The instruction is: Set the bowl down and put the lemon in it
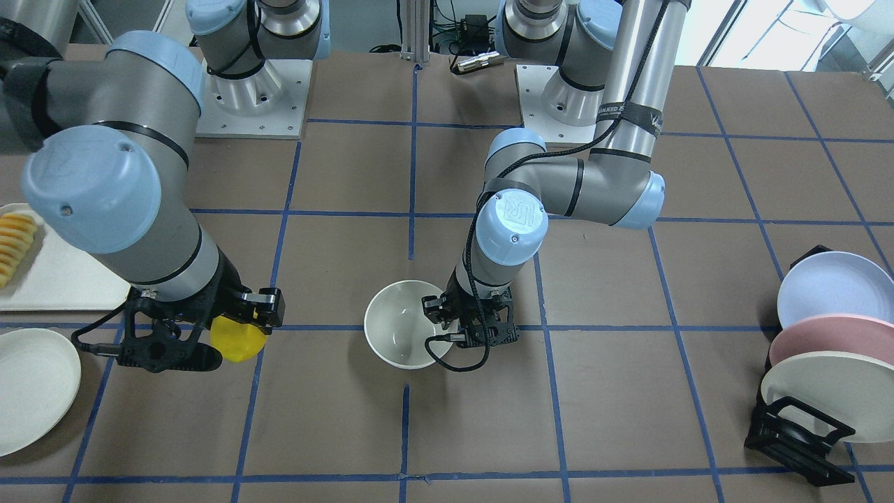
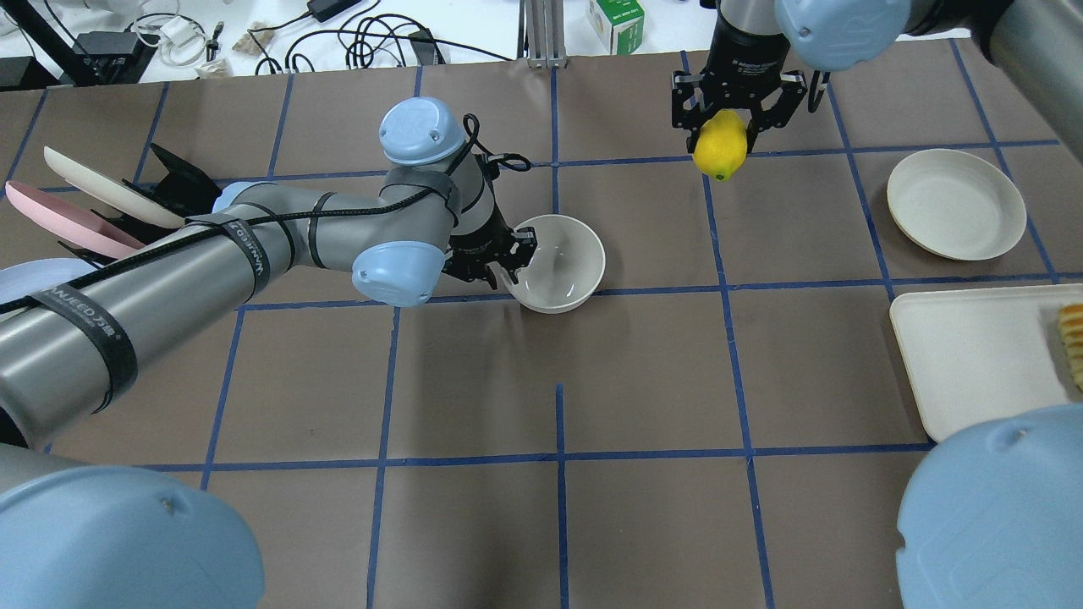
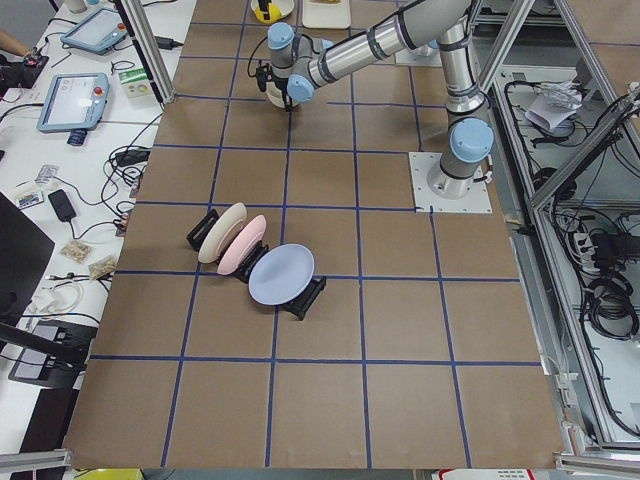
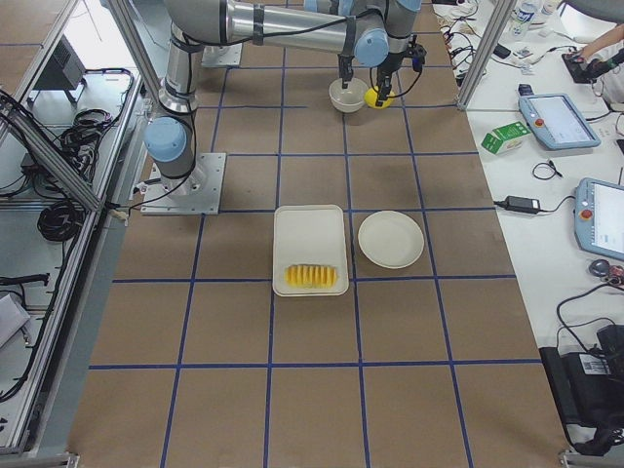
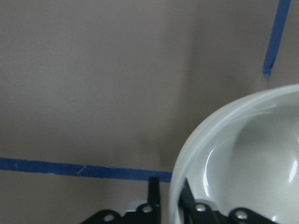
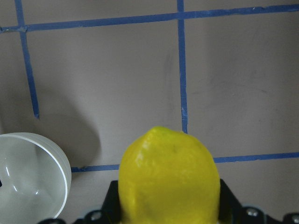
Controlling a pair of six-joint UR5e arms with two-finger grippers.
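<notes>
**Bowl's rim being let go, lemon held off to the right**

The left gripper [image 2: 511,272] is opening its two fingers around the rim of the bowl [image 2: 565,254]. The wrist camera shows one finger inside the wall and one outside. The glossy cream bowl is upright and open, near the middle of the table [image 2: 474,381], just by a blue tape line. I cannot tell whether its base is fully down on the brown paper.

The right gripper [image 2: 721,127] is clamped on the lemon [image 2: 720,145], a finger on each side, with the fruit's lower end hanging below the fingertips. The lemon is up off the table, well apart from the bowl, to its right and farther from the robot.

At the right end lie a flat cream plate [image 2: 956,203] and, nearer the robot, a rectangular cream tray [image 2: 973,355] carrying a ridged yellow-brown pastry. At the left end a black rack [image 1: 796,426] holds three plates on edge: lavender, pink and cream.
</notes>
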